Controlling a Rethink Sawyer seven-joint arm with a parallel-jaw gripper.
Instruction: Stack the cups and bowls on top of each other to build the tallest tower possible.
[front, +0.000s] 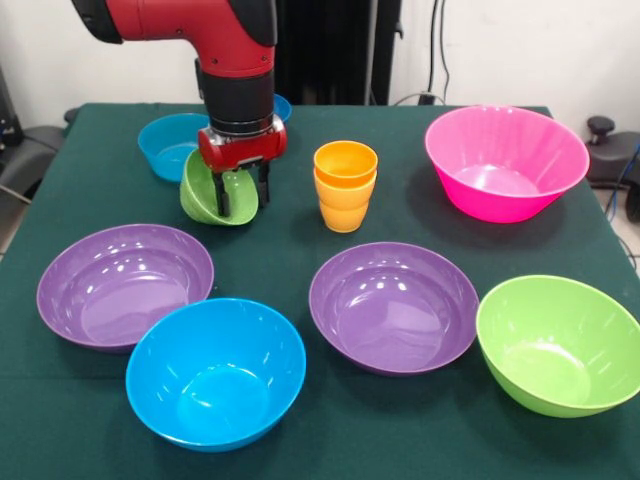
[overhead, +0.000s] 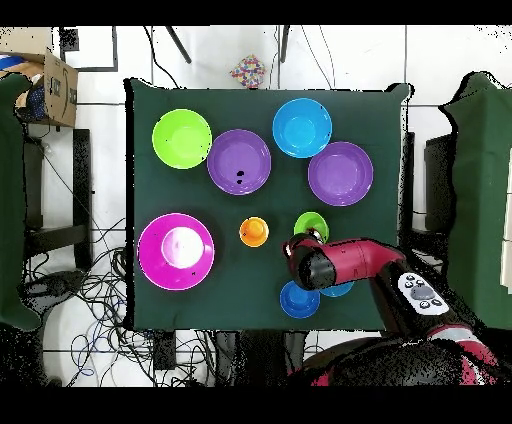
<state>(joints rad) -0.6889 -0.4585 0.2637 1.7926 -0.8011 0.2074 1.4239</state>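
My gripper (front: 240, 195) is open at the rim of the small green bowl (front: 205, 192), which sits tilted on the table, left of the cups. The two cups (front: 345, 185) stand nested, one in the other, at the table's middle. The light blue small bowl (front: 168, 145) sits behind the green one. The dark blue small bowl (front: 283, 106) is mostly hidden behind the arm. In the overhead view the green bowl (overhead: 312, 224) lies right of the cups (overhead: 254, 232), with my gripper (overhead: 301, 240) at its rim.
Large bowls ring the front: a purple (front: 125, 285), a blue (front: 215, 370), a second purple (front: 393, 305), a green (front: 558, 343), and a pink (front: 505, 160) at the back right. A cardboard box (overhead: 50, 85) stands beside the table.
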